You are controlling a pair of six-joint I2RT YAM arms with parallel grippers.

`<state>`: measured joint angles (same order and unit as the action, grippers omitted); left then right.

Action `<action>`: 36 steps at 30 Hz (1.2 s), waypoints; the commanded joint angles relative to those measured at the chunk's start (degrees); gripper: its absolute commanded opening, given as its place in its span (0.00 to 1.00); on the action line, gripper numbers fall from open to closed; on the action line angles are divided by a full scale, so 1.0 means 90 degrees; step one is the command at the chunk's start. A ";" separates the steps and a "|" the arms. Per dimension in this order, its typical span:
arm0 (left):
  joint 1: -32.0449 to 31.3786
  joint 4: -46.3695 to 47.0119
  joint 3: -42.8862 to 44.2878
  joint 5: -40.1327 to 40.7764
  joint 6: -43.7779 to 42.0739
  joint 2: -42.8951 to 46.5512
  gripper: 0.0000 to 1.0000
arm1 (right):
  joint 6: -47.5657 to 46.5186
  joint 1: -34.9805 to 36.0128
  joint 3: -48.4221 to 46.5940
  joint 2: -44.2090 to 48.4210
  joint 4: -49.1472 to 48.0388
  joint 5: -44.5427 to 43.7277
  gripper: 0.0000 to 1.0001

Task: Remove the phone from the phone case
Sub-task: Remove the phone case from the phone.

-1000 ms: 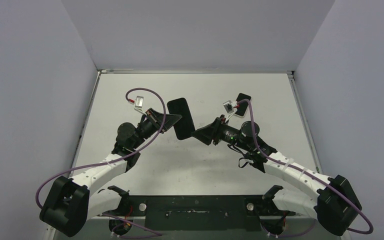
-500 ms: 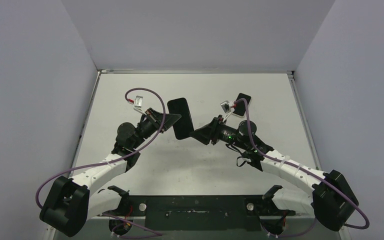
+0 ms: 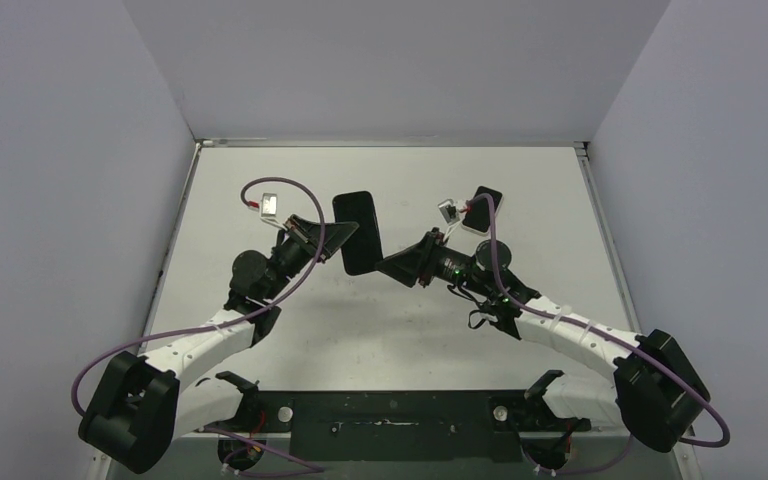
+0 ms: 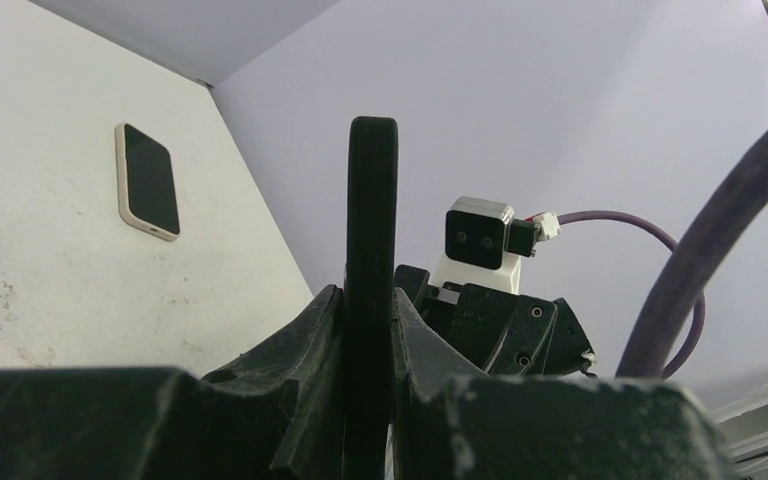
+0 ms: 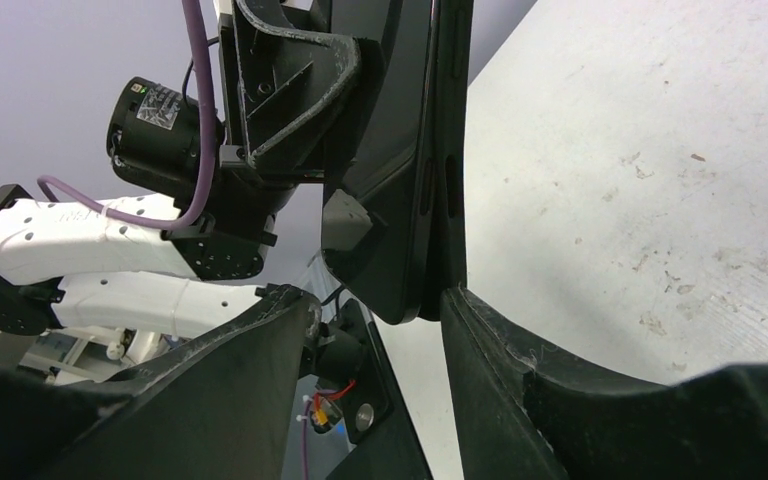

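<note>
The right gripper (image 3: 386,267) has slid left toward the middle of the frame, closing in under the phone case (image 3: 355,230). Its arm's bulky joint at lower right has swung left too. The left gripper (image 3: 343,240) has carried the case slightly up and left.

White arm links (image 3: 195,345), black joints (image 3: 252,270), black base blocks (image 3: 128,410). Purple cable (image 3: 295,188) looped off each wrist. White-bodied wrist camera (image 4: 478,235). Green LED (image 3: 457,267) on right wrist. Left end effector (image 4: 370,330) and right end effector (image 5: 378,298) matte black, scuffed.
</note>
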<state>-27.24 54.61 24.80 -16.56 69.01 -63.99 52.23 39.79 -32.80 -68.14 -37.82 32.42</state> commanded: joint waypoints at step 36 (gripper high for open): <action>-0.1909 0.2560 -0.0802 0.1791 -0.0410 -0.0126 0.00 | 0.1011 -0.0043 -0.0216 -0.0654 -0.2061 0.1011 0.40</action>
<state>-40.42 70.98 16.32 8.62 61.91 -64.31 60.27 37.78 -31.99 -72.71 -48.21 39.05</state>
